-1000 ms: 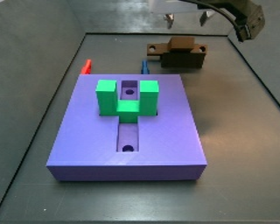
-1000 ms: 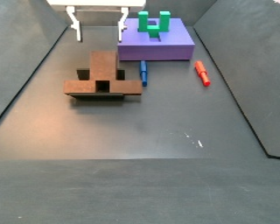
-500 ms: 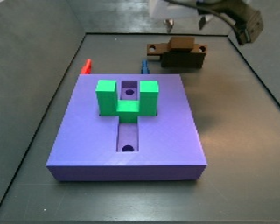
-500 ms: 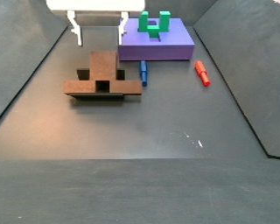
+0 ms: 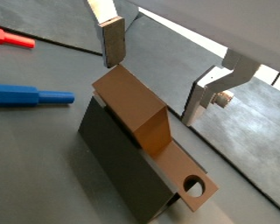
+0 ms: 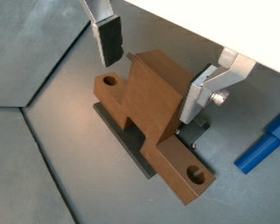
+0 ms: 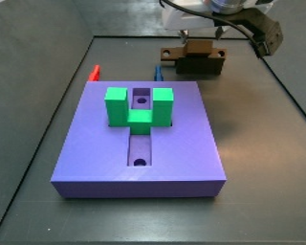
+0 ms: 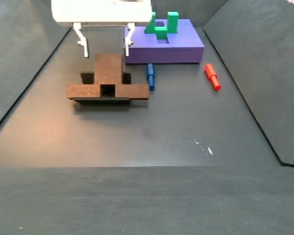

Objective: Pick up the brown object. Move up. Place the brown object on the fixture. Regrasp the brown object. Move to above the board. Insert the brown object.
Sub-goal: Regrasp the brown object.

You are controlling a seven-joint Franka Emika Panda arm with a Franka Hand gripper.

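Observation:
The brown object is an orange-brown T-shaped block lying on the dark fixture, its two holed arms sticking out. Both side views show it on the fixture away from the board. My gripper is open, its two fingers straddling the raised middle of the brown object without touching it. In a side view the gripper hangs just above the brown object. The purple board carries a green U-shaped block.
A blue peg and a red peg lie on the floor near the board. The blue peg is close beside the fixture. Dark walls enclose the floor.
My gripper has come straight down a little above the brown object, still open. Nothing else moved.

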